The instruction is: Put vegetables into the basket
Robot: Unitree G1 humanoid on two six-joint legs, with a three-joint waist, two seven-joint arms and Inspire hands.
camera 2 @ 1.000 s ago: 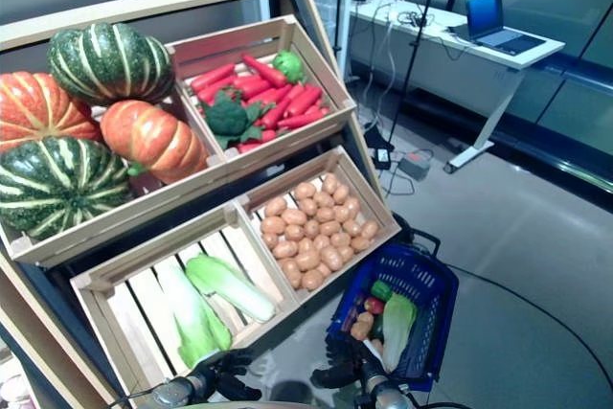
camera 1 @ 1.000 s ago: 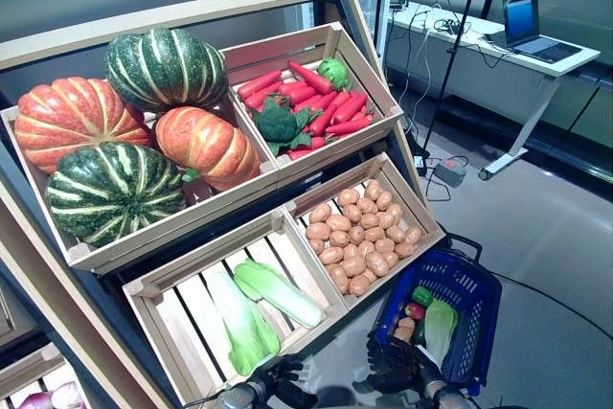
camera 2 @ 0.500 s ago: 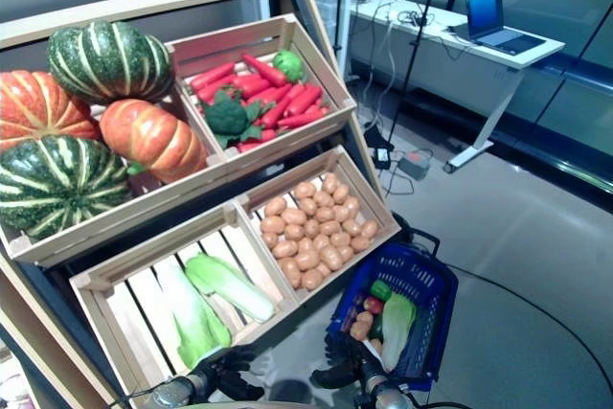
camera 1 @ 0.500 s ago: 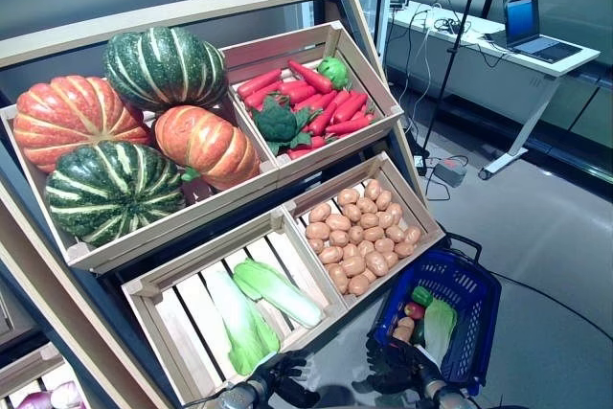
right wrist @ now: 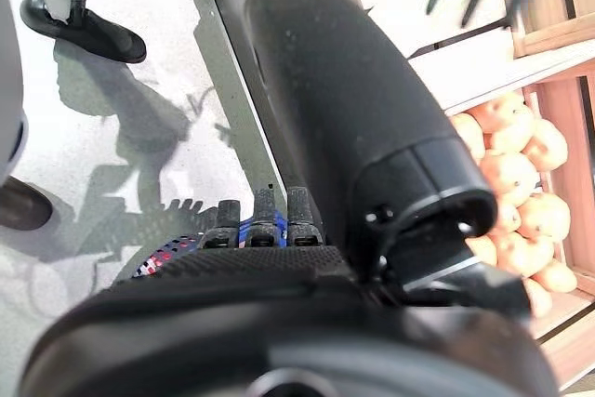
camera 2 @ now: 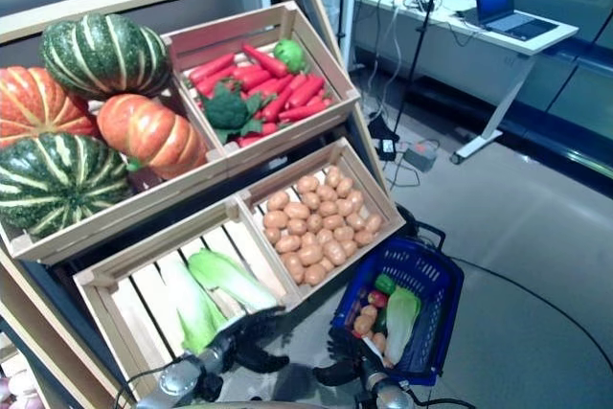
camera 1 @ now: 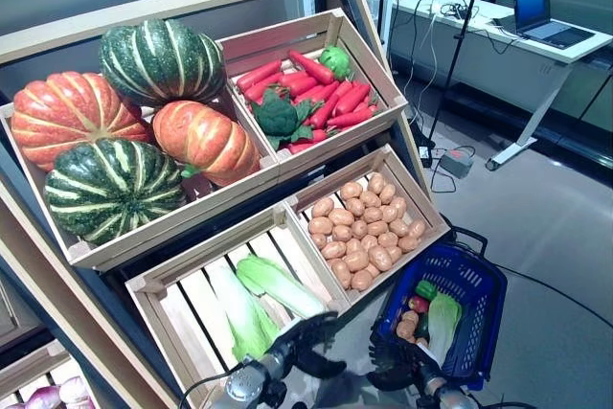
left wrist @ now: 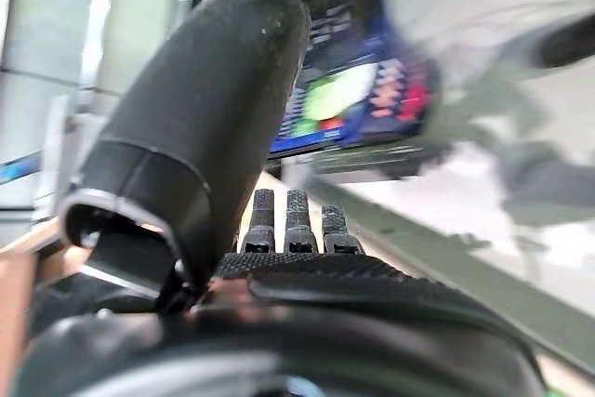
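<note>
A blue basket (camera 1: 482, 286) sits low at the right and holds a napa cabbage (camera 1: 442, 319), a green pepper (camera 1: 423, 290) and a few small potatoes (camera 1: 407, 328). My right hand (camera 1: 397, 376) hovers at its near edge with straight fingers, holding nothing. My left hand (camera 1: 308, 342) is open and raised at the front edge of the lower left crate (camera 1: 146, 286). Just beyond its fingers lie two napa cabbages (camera 1: 278, 284) in that crate. In the left wrist view, the left hand's fingers (left wrist: 290, 220) reach out straight and empty.
A slanted wooden stand holds a potato crate (camera 1: 364, 237), a crate of red vegetables (camera 1: 330, 102) with broccoli (camera 1: 277, 119), and a crate with several pumpkins (camera 1: 115, 189). A desk (camera 1: 498, 31) with a laptop (camera 1: 536, 7) stands far right. My own feet show on the floor.
My left hand has risen and moved forward to the cabbage crate's front edge, with its fingers spread. The camera has shifted slightly. The right hand stays by the basket.
</note>
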